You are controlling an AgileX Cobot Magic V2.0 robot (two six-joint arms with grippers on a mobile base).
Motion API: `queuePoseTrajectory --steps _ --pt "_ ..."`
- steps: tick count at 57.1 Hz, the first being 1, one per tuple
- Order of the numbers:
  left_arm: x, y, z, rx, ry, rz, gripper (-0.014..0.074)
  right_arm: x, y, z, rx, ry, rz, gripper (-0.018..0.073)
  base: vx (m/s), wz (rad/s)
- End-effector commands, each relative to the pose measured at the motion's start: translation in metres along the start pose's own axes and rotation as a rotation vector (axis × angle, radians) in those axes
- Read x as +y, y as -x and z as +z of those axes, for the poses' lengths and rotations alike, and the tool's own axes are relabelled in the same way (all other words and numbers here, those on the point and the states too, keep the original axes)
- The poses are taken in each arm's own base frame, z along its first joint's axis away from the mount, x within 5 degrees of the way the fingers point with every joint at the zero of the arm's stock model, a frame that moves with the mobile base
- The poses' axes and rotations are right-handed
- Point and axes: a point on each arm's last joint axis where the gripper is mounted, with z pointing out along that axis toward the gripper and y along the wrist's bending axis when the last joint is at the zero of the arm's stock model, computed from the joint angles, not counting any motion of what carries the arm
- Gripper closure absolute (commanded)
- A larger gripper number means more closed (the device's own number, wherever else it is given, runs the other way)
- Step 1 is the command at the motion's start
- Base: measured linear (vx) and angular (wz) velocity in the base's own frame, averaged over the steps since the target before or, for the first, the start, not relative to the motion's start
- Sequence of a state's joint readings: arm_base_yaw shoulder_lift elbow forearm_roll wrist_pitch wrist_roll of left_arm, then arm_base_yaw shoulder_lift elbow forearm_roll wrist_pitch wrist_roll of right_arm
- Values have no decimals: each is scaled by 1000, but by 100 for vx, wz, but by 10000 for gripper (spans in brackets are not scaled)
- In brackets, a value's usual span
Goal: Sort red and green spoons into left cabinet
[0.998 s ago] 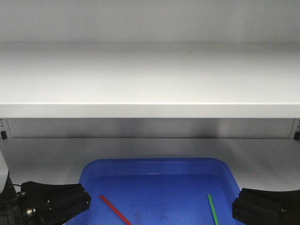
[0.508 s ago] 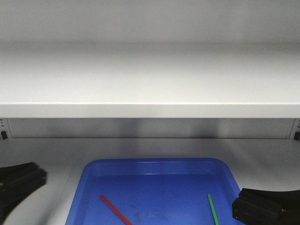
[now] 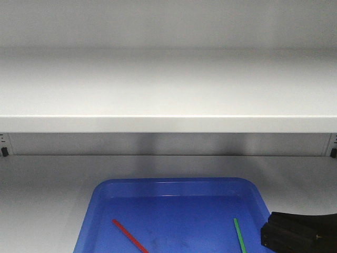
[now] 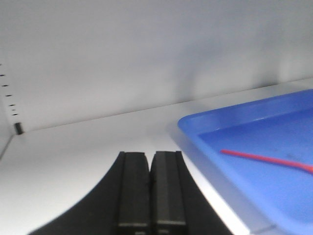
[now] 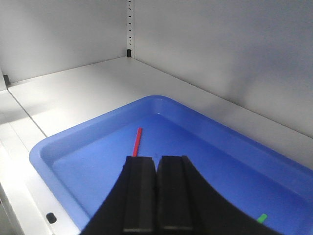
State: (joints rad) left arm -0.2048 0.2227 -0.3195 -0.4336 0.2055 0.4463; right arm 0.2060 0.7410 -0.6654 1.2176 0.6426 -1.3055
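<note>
Black rubbery fingers make up both tools. The left tool (image 4: 149, 188) has its two pads pressed flat together with nothing between them; it hangs over the pale shelf board of the left cabinet (image 4: 73, 156), just left of the blue tray (image 4: 195, 128). The right tool (image 5: 157, 193) is likewise pinched tight and empty — it hangs well above the tray's floor (image 5: 98, 171), and in the front view only its dark body shows at the lower right (image 3: 300, 237), overlapping the tray's right rim.

Compared with a second ago, the left tool has gone from the front view altogether: it stood at the lower left beside the tray, then slid half out of the picture, and now that corner shows only bare shelf. The right tool has not moved, nor has the tray or either spoon.

Both spoons lie inside the tray, well apart. The red spoon (image 3: 130, 235) lies slantwise in the left half, its handle running off the bottom edge of the front view; the green spoon (image 3: 239, 234) lies nearly straight in the right half, close to the right tool. Their bowls are out of sight. Above the tray runs a wide shelf board (image 3: 168, 118), with small black pegs (image 3: 4, 152) at the cabinet's sides. No writing or label can be read anywhere.
</note>
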Motion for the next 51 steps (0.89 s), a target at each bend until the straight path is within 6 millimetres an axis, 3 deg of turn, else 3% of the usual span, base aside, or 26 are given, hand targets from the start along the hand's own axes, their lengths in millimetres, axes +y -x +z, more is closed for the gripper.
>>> queuePoseTrajectory --steps 1,23,51 --pt "4 -1 -11 -138 60 -25 600 0 12 -3 -56 -13 14 564 0 0" --pt "8 -74 -14 -258 116 -51 600 0 12 -3 -56 -12 14 564 0 0" --pt "7 -76 -13 -237 113 -29 600 0 12 -3 -56 -12 14 564 0 0"
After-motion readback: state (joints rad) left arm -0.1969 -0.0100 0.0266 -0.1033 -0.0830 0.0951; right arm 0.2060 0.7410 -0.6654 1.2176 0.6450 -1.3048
